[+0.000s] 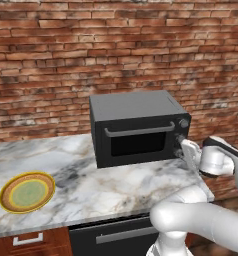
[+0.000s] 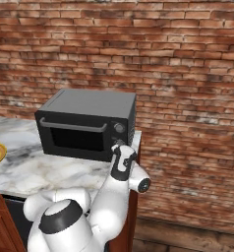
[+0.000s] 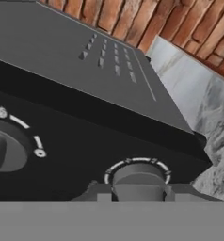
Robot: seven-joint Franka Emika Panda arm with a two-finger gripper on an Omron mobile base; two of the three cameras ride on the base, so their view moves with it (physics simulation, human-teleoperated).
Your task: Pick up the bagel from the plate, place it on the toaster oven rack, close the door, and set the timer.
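At the toaster oven's right control panel, the claw sits nearly closed around the lower timer knob, finger tips flanking it. The door is closed, the plate bare on the tabletop; the bagel is likely inside. The knob looks rigid, small and smooth: pinch its sides firmly, twist, expect slip.

Brick wall behind marble counter
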